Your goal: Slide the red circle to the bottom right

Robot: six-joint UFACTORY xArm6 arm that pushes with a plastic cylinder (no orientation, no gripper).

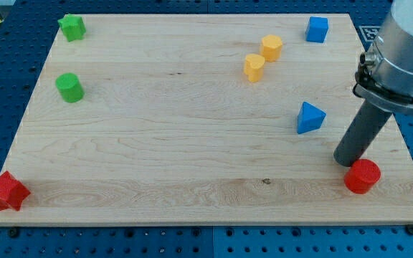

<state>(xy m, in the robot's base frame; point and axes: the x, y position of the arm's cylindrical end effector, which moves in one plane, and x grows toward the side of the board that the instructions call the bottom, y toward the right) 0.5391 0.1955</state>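
The red circle [363,176] is a short red cylinder standing near the board's bottom right corner. My tip [348,162] is the lower end of the dark rod, and it rests against the red circle's upper left side. The rod rises toward the view's upper right into the grey arm body. A blue triangle [310,117] lies up and to the left of my tip, apart from it.
A wooden board [192,129] on a blue pegboard table. A red star [6,192] sits at the bottom left corner. A green star [72,27] and a green cylinder [69,87] are at the left. Two yellow blocks [262,57] and a blue cube [317,29] are near the top right.
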